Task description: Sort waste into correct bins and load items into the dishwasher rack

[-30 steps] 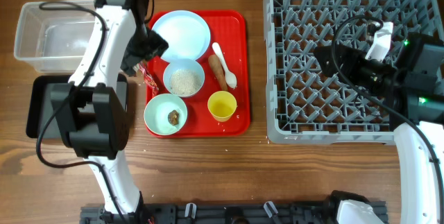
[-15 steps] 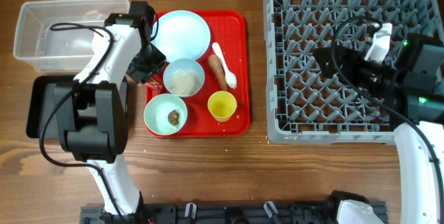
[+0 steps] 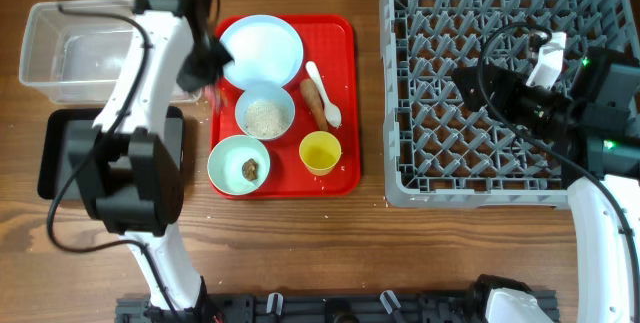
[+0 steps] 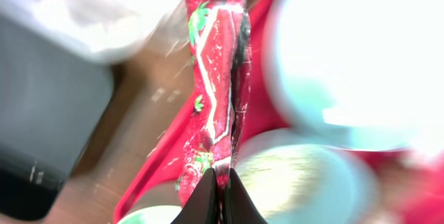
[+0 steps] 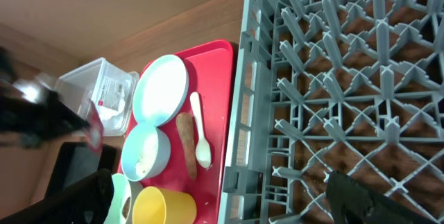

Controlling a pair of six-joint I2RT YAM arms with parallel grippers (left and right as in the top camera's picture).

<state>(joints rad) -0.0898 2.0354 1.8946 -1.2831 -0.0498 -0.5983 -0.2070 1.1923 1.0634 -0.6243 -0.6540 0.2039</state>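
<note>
Over the left edge of the red tray [image 3: 345, 63]: the left claw [image 4: 218, 195] is pressed together on one end of the red-and-white wrapper [image 4: 218, 78]. The wrapper is off the tray and clear of the counter. In the wrist view its long axis runs straight out from the fingertips, a narrow crumpled strip in line with the claw.

Both bins lie just left of the tray. The clear tub [image 3: 60, 53] is by the tray's far-left corner and the black bin [image 3: 55, 153] by its near-left side. From the claw the tub is up and to the left and looks a little nearer; the black bin is back toward the arm's base. Which bin takes wrappers I cannot tell from here.

Right of the tray, the right claw [image 5: 222, 200] is spread wide over the dish rack [image 3: 400, 191], holding nothing and well apart from the wrapper. The left arm is plainly the nearer one.

Plate, both bowls, cup, spoon and carrot stick sit on the tray, not yet handled.

Judgement: a short carry leftward off the tray, then release with the strip hanging inside the bin walls.
</note>
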